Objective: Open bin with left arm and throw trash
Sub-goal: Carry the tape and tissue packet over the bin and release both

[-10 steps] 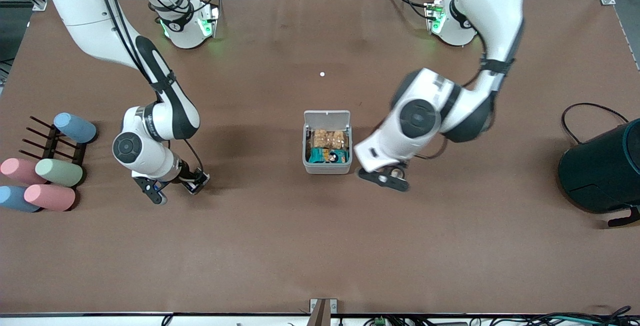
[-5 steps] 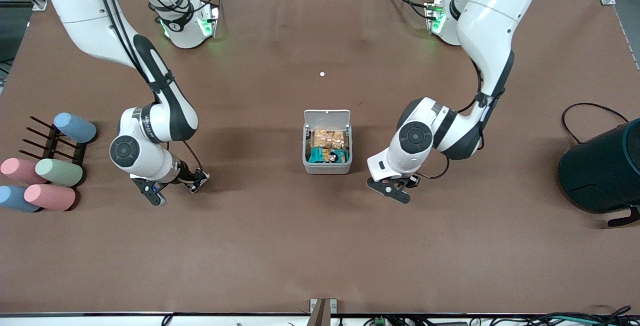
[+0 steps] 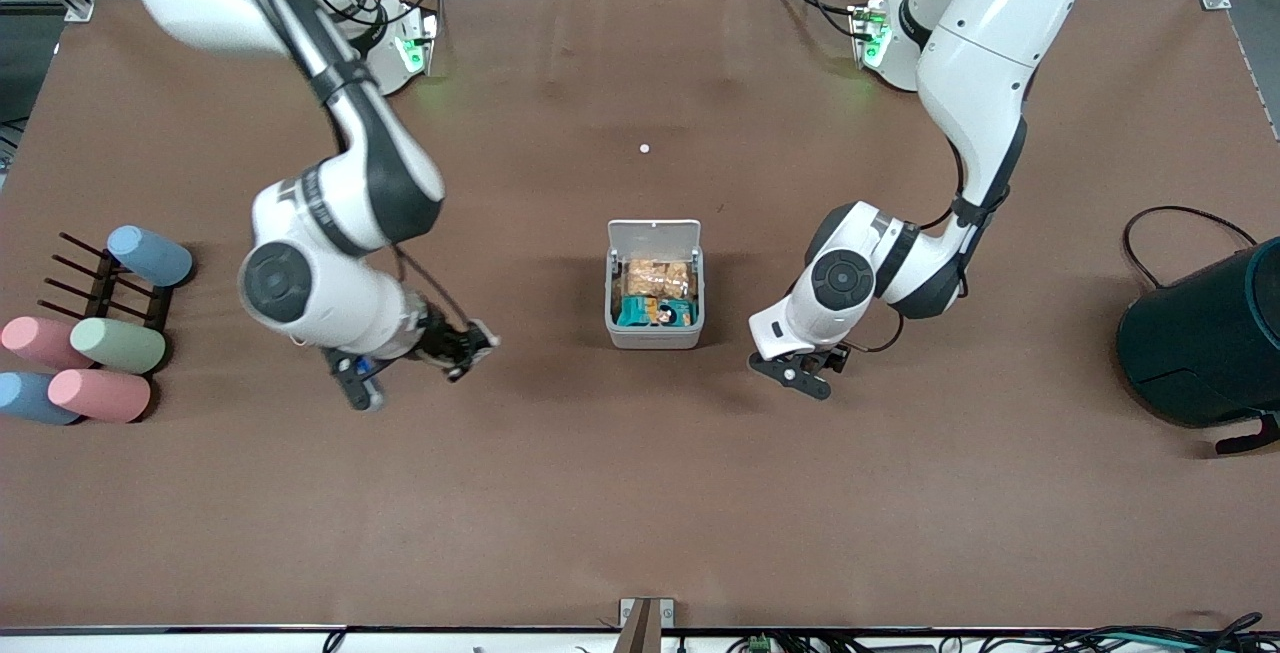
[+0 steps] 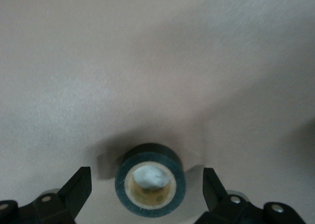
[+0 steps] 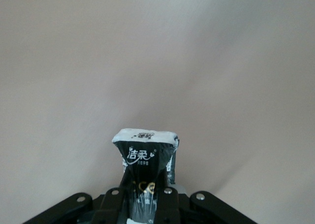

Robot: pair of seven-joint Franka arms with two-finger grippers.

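Bin (image 3: 655,333): stands at the middle of the tabletop, its hinged lid (image 3: 654,233) swung up on the side toward the robots' bases. Inside lie snack packets (image 3: 656,293) in tan and teal.

Right gripper (image 3: 405,365): raised over bare table between the bin and the right arm's end. Its fingers are clamped on a black printed packet (image 5: 145,172), which stands up between them in the right wrist view.

Left gripper (image 3: 800,373): low over the table just beside the bin, toward the left arm's end. Its fingers (image 4: 78,187) are spread wide. A black tape ring (image 4: 150,186) with a beige core lies flat on the table between them, touching neither.

Pastel cylinders (image 3: 117,344) sit with a dark rack (image 3: 105,285) at the right arm's end. A dark round drum (image 3: 1205,338) stands at the left arm's end.
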